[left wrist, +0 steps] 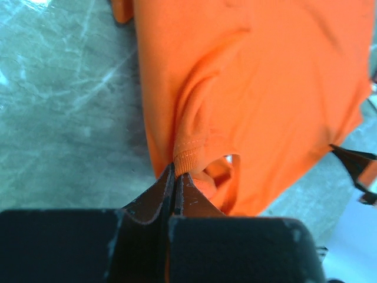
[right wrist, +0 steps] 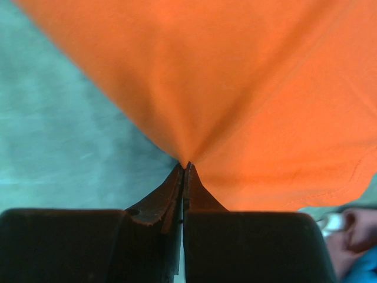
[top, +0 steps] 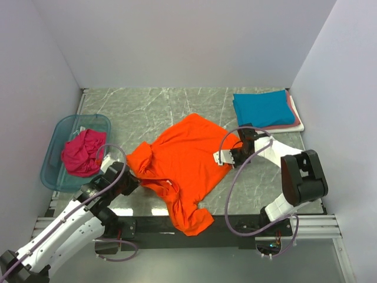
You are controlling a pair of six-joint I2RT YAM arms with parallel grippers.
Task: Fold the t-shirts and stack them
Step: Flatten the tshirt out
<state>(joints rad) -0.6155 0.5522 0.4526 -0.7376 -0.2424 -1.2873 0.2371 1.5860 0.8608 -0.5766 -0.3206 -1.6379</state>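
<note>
Inward-angled left gripper (left wrist: 175,174) and right gripper (right wrist: 184,169) pinch orange t-shirt (top: 185,158) (seemingly taut).

Bare table (top: 153,109) behind orange t-shirt (top: 188,153) passable; tub (top: 50,158) blocks left, folded stack (top: 263,108) right-rear.

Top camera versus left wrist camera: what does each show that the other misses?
Only the top view: the blue tub at the left with the magenta t-shirt in it, and the folded stack at the back right with the teal t-shirt on top.
Only the left wrist view: a close look at the left gripper, jaws shut on a ribbed, stitched edge of the orange t-shirt.
Both: the orange t-shirt lying unfolded and rumpled on the marbled table.
</note>
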